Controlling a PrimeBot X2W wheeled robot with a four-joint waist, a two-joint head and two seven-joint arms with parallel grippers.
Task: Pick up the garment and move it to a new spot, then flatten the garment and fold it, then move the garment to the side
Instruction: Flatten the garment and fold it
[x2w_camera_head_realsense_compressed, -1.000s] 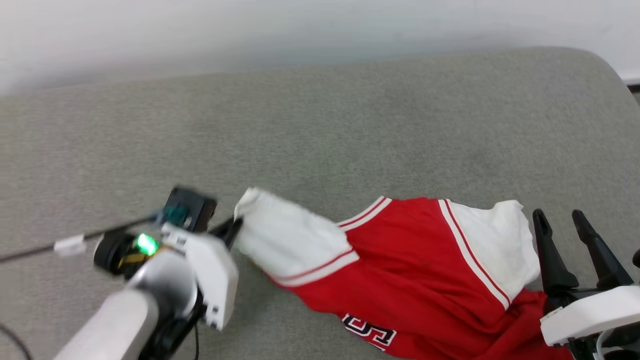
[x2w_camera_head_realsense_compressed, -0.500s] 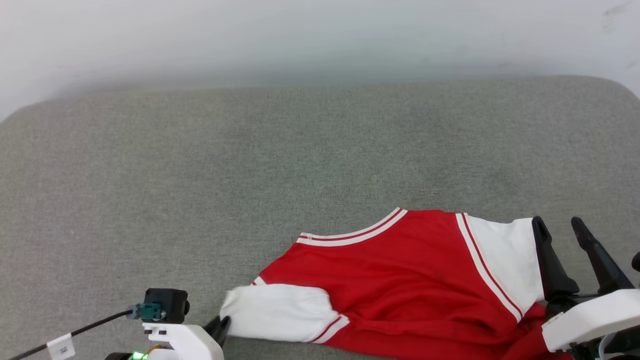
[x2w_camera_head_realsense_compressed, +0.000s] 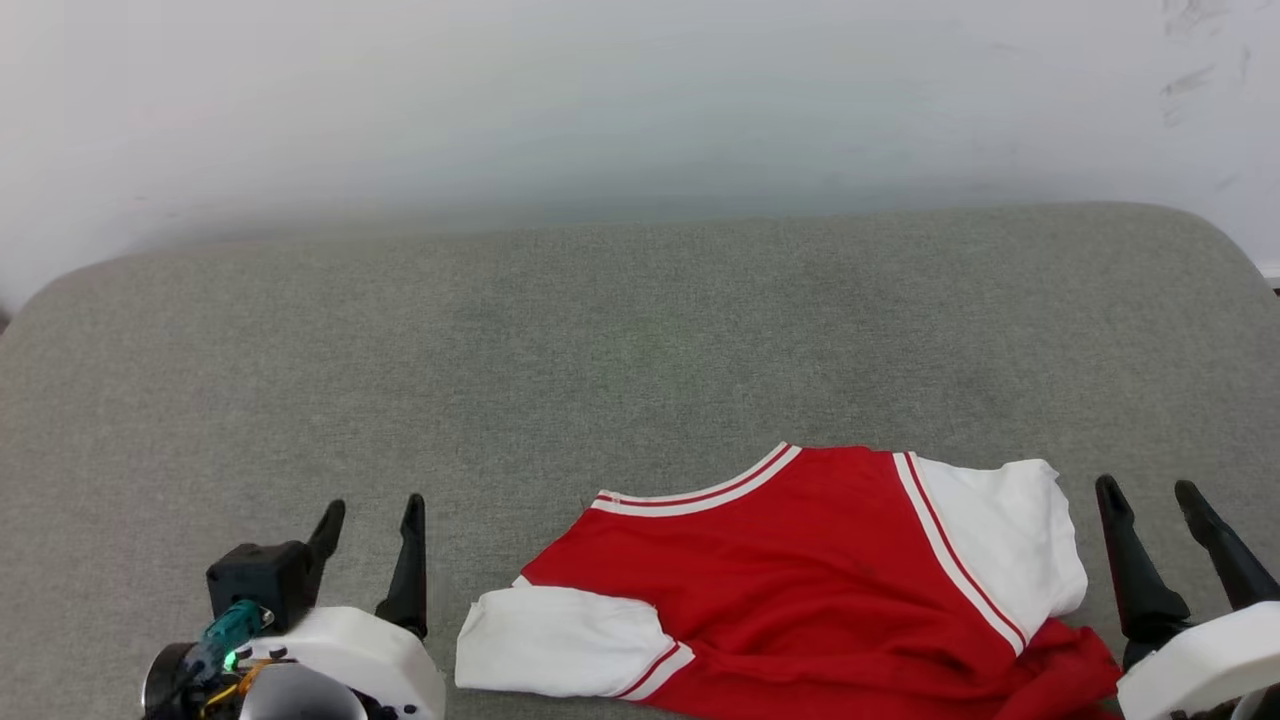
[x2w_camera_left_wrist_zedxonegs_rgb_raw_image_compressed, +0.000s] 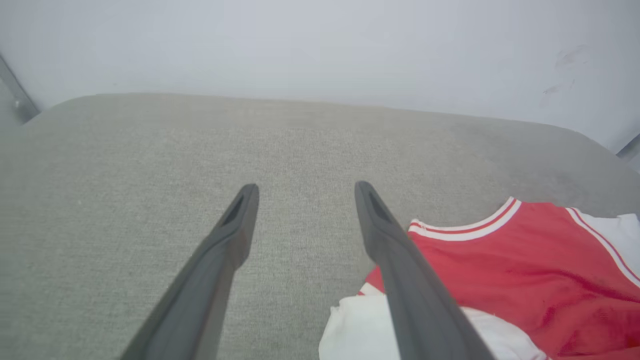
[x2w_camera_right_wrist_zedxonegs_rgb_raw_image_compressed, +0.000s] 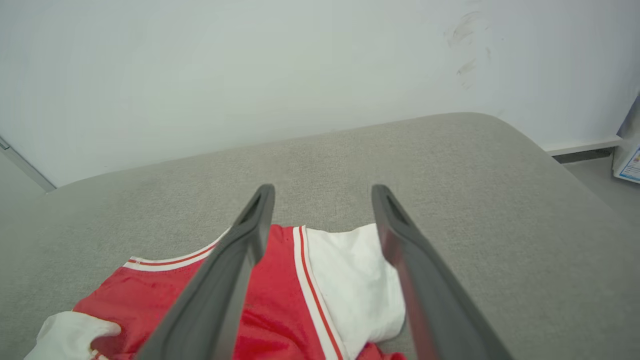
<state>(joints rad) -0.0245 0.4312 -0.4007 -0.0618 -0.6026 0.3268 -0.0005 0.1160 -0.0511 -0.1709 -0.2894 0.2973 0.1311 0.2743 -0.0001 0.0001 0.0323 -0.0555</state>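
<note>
The garment (x2w_camera_head_realsense_compressed: 800, 580), a red shirt with white sleeves and striped trim, lies rumpled on the grey cushion (x2w_camera_head_realsense_compressed: 600, 330) at the near right, its plain side up. One white sleeve (x2w_camera_head_realsense_compressed: 555, 640) points left, the other (x2w_camera_head_realsense_compressed: 1010, 540) sits at the right. My left gripper (x2w_camera_head_realsense_compressed: 368, 512) stands open just left of the left sleeve, holding nothing. In the left wrist view the garment (x2w_camera_left_wrist_zedxonegs_rgb_raw_image_compressed: 525, 270) lies to the right of the open left gripper (x2w_camera_left_wrist_zedxonegs_rgb_raw_image_compressed: 303, 192). My right gripper (x2w_camera_head_realsense_compressed: 1150, 492) is open beside the right sleeve; in its wrist view the right gripper (x2w_camera_right_wrist_zedxonegs_rgb_raw_image_compressed: 322, 192) spans the sleeve (x2w_camera_right_wrist_zedxonegs_rgb_raw_image_compressed: 357, 280) from above.
A pale wall (x2w_camera_head_realsense_compressed: 600, 100) runs behind the cushion. The cushion's rounded right corner (x2w_camera_right_wrist_zedxonegs_rgb_raw_image_compressed: 500, 130) drops to a floor strip (x2w_camera_right_wrist_zedxonegs_rgb_raw_image_compressed: 590, 155) with a small box (x2w_camera_right_wrist_zedxonegs_rgb_raw_image_compressed: 630, 160) at the far right. Bare grey fabric spreads left and behind the garment.
The left gripper pulled the left sleeve toward the near edge, then opened and let it go. The head camera shifted, so the whole scene sits lower. The right gripper stayed open.
</note>
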